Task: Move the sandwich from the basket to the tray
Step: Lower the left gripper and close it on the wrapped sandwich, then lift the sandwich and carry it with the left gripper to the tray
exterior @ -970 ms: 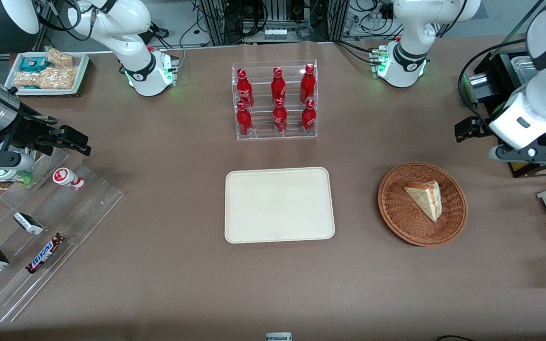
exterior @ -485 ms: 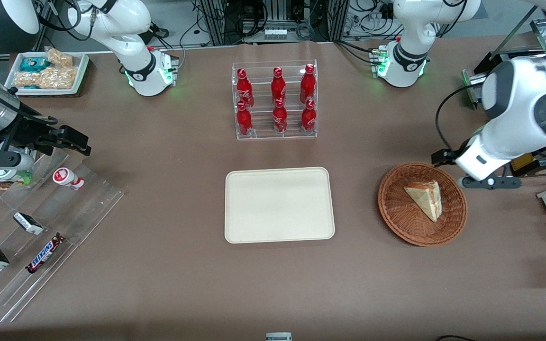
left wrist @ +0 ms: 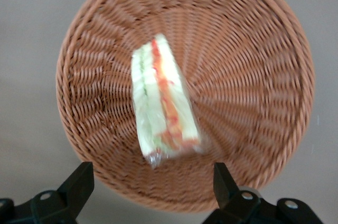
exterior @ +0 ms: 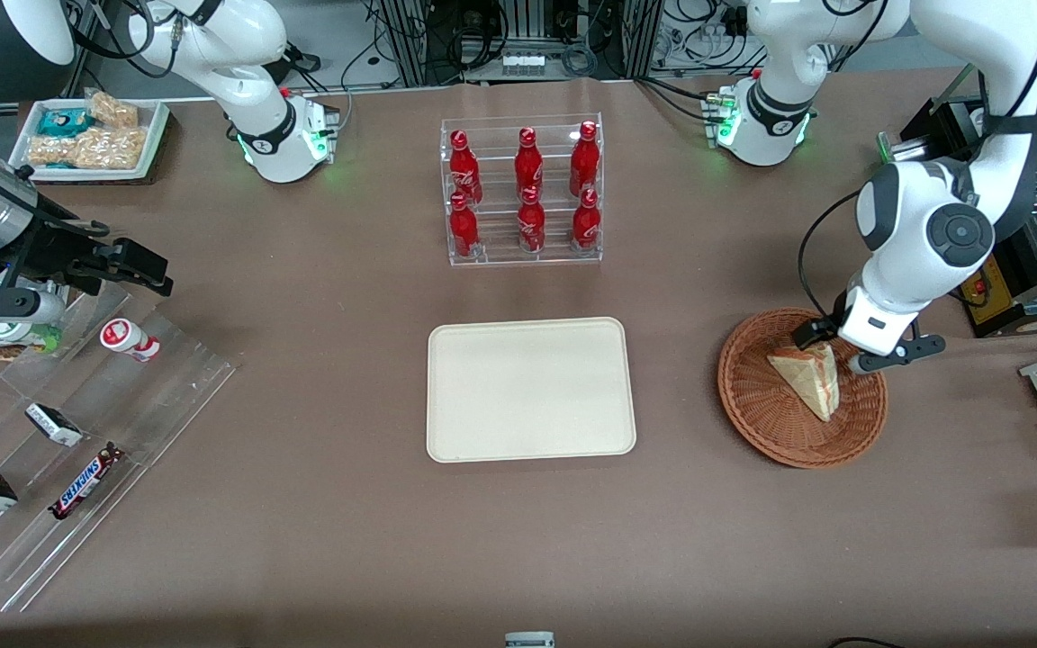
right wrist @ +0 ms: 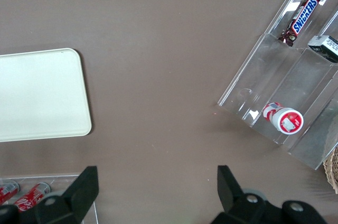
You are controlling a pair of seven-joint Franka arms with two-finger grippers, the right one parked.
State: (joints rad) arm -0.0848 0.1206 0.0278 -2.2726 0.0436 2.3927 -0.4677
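I log six red bottles [exterior: 526, 193] in a clear rack [exterior: 521, 255]; Snickers bar [exterior: 85, 481] on stepped acrylic shelves [exterior: 149, 396]; white dish [exterior: 145, 153] holding what look like snack packs [exterior: 86, 144].

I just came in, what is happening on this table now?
The left arm's hand hangs open above the round reddish-brown wicker basket, holding nothing. The small triangular wrapped sandwich lies in the basket, not yet gripped. The flat rectangular cream tray sits beside the basket, toward the parked arm's end, with nothing on it.
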